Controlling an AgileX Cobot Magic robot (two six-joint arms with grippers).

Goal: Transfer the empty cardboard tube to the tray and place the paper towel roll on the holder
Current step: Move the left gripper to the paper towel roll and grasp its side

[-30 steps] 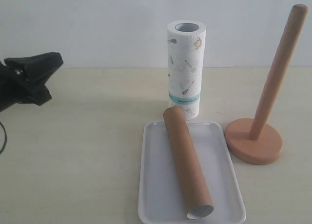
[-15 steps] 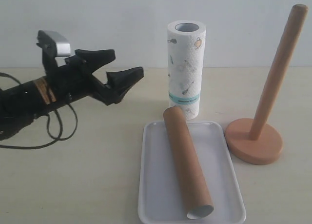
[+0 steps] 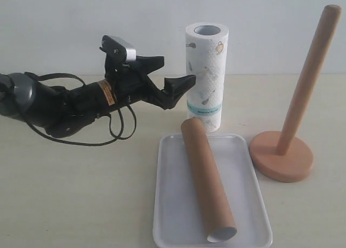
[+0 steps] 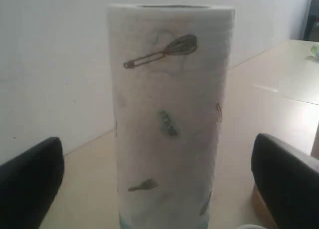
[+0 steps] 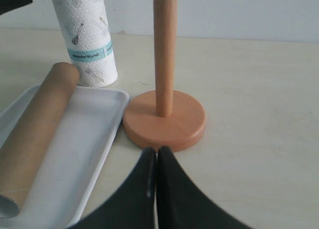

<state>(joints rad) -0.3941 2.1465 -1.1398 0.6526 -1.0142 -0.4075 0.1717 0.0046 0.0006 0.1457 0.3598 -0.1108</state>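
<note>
Roll upright, ungrasped; tube already in tray. Left hand wide open, empty, facing roll; next: advance, close.

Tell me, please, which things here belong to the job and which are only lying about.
Belong to the job:
- paper towel roll
- cardboard tube
- tray
- holder

Only lying about:
- small blurred greenish thing far off on the table; I cannot tell what it is
</note>
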